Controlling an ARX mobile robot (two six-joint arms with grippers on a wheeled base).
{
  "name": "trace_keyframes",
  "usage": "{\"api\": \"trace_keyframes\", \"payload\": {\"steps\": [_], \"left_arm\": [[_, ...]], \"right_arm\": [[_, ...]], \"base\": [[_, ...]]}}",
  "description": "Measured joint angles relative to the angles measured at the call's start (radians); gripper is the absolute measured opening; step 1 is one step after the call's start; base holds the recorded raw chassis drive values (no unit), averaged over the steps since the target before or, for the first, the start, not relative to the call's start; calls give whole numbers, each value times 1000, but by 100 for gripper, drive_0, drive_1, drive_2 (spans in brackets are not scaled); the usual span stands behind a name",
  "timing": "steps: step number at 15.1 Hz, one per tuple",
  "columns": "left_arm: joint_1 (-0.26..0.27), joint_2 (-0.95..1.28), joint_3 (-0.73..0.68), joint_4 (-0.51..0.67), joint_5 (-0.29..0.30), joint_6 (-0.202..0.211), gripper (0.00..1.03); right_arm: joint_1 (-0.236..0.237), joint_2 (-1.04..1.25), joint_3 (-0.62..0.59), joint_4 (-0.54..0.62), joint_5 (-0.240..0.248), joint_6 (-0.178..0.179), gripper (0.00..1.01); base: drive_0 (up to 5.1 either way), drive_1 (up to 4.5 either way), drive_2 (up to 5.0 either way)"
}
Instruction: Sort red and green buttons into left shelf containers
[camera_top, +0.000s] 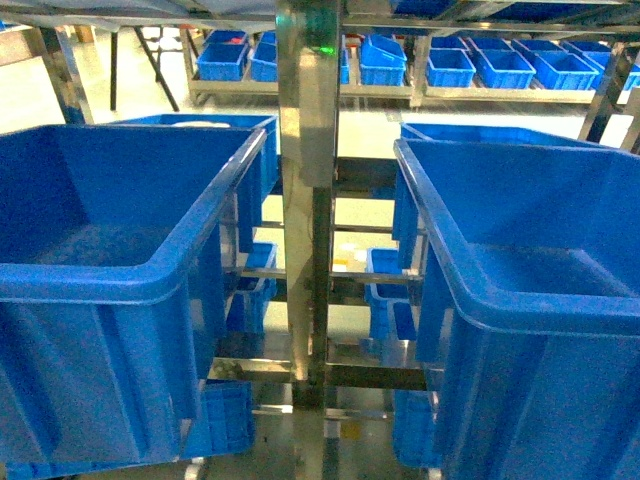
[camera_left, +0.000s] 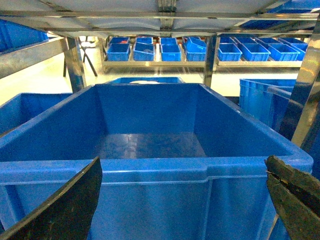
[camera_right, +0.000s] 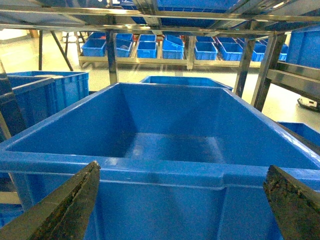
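Tubs fill most of the head view: one large blue tub (camera_top: 110, 270) takes the left half of the frame and a second large blue tub (camera_top: 530, 300) the right half, both deep, smooth-walled and thick-rimmed. Between them a steel shelf post (camera_top: 308, 190) runs from the top edge down the middle, with crossbars and smaller blue bins (camera_top: 385, 300) showing through the gap behind it. Each tub's near rim lies close to the lower edge of its wrist view, and the open room is upward, under the steel shelf rails (camera_left: 165, 15) that cross the top of both wrist views.

In the left wrist view the left gripper (camera_left: 185, 200) is spread wide, its dark fingers (camera_left: 70, 205) in the lower corners of the frame, in front of the tub's near wall, with nothing between them. In the right wrist view the right gripper (camera_right: 185, 200) is likewise spread wide before the other tub's near rim, and nothing is gripped.

Neither the red nor the green button shows in any view; the visible tub floors look bare.

A pale floor lies in the upper part of the frames, where a far rack (camera_top: 400, 90) holds a row of small blue bins.
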Motion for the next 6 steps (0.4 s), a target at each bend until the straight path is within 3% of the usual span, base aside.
{"api": "trace_keyframes", "payload": {"steps": [6], "left_arm": [[0,0,0,0,0,0,98]], "right_arm": [[0,0,0,0,0,0,98]], "base": [[0,0,0]]}}
